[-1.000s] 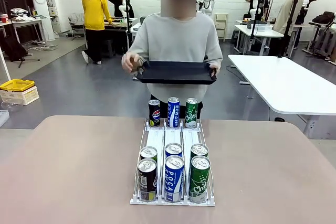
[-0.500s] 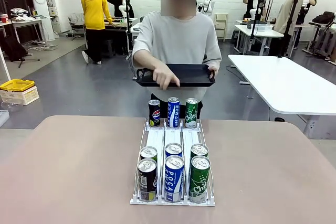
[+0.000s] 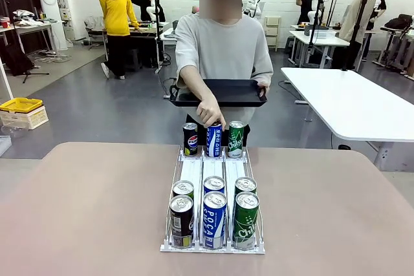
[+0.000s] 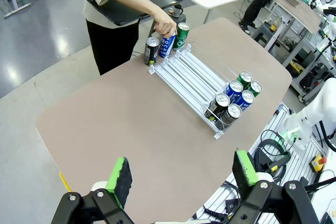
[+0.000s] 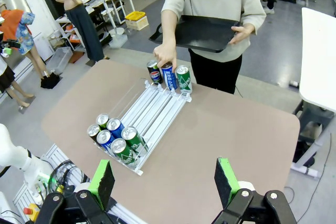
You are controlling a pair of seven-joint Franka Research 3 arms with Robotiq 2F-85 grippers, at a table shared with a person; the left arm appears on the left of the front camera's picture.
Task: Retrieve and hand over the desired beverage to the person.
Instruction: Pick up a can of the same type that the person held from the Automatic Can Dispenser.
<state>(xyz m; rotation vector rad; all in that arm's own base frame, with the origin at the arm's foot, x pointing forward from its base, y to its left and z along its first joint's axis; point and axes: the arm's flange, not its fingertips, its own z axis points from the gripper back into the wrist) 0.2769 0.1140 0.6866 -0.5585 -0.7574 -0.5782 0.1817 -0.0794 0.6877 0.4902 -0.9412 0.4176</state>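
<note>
A: What lay on the tabletop point(image 3: 84, 211) before the grey-sweatshirted person point(image 3: 223, 50)?
B: A white rack point(image 3: 193, 172) of cans.
A: The tools?
B: Left tool point(image 4: 181, 170) and right tool point(image 5: 164, 176) hung spread, empty.
A: The drink?
B: A blue-and-white can point(image 3: 214, 141) stood mid far row, under the person's hand point(image 3: 210, 116).

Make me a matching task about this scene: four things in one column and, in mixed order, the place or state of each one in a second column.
Things
1. black tray
2. far blue can
3. yellow crate
4. left end effector

Places or states
a. on the floor
b. open, above the table
c. touched by a hand of the person
d. held in front of the person's body

Pairs: 1-d, 2-c, 3-a, 4-b
</note>
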